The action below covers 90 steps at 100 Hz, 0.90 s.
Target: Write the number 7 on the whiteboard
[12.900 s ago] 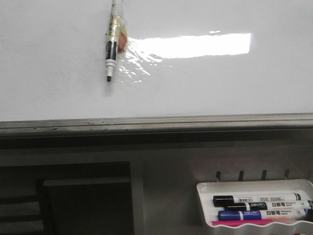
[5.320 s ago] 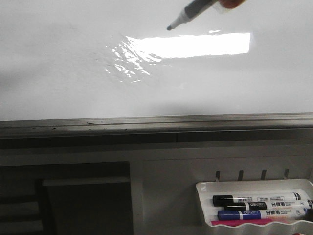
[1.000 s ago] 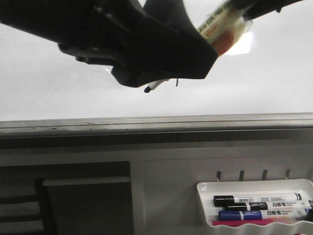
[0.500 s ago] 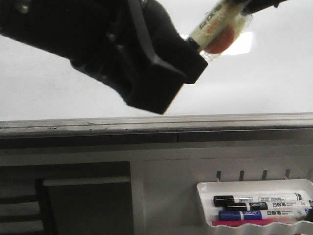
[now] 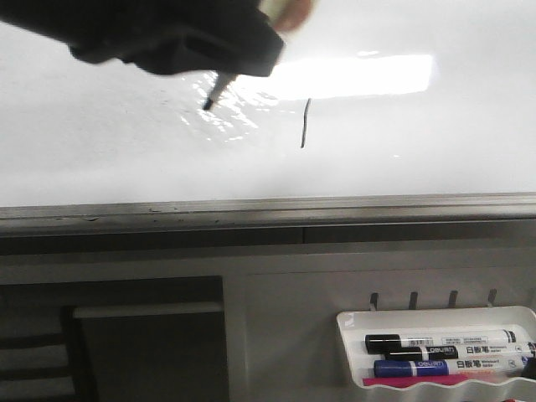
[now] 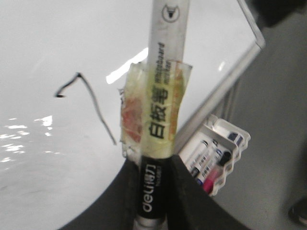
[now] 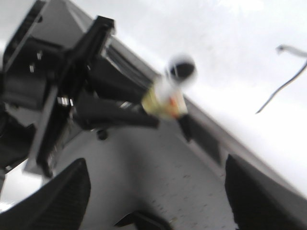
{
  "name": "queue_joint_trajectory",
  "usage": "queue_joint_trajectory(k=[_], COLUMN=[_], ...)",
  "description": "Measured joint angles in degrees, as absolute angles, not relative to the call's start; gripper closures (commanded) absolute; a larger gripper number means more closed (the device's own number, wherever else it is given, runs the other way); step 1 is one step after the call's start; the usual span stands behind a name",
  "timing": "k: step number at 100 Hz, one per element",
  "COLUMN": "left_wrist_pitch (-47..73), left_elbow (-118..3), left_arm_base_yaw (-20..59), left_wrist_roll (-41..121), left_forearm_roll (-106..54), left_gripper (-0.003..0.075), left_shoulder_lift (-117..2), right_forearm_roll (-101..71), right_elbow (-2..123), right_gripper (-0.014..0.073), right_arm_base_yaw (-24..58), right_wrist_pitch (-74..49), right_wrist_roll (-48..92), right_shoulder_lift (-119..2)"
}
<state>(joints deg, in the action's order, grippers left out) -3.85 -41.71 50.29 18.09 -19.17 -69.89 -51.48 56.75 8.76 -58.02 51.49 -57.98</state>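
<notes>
Black thin stroke, the number 7 [image 5: 305, 123], is on the whiteboard [image 5: 419, 151], approx. mid-board, just under the bright glare patch. In front view only the long, slightly curved vertical part shows; in left wrist view the short top bar shows too [image 6: 88, 103].

Left gripper [image 6: 152, 191] is closed on a marker [image 6: 160, 110], fingers [image 6: 184, 191] pressing the black lower part of the barrel; yellowish tape is wrapped round the white part. In front view the marker tip [image 5: 208, 103] points at the wrinkled shiny patch, left of the stroke and apart from it; touching the board or not, cannot tell.

Right gripper [image 7: 158, 191]: two dark fingers [image 7: 60, 194] stand well apart, nothing between them.

White tray [image 5: 352, 322] w/ more markers hangs below the grey board edge, at the right.
</notes>
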Motion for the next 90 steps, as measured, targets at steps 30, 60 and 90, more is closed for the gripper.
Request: queue_joint_trajectory(k=[30,60,90], left_wrist_pitch=[-12.8,-23.4,-24.1], left_elbow=[-34.7,-33.2,-37.5], left_arm_base_yaw=[43.5,43.3,43.3], left_wrist_roll=[17.7,17.7,17.7], left_forearm_roll=[-43.3,-50.4,-50.4], left_gripper=[0.0741,0.0741,0.0740], left_shoulder_lift=[-62.7,-70.7,-81.7], right_forearm_roll=[-50.3,-50.0,-50.0], right_elbow=[51.7,47.3,47.3], right_gripper=[0.0158,0.0158,0.0158], right_arm_base_yaw=[3.5,3.4,3.4], right_wrist_pitch=[-55.5,-53.9,-53.3], right_wrist_roll=[51.5,51.5,51.5], right_shoulder_lift=[-49.7,-48.1,-48.1])
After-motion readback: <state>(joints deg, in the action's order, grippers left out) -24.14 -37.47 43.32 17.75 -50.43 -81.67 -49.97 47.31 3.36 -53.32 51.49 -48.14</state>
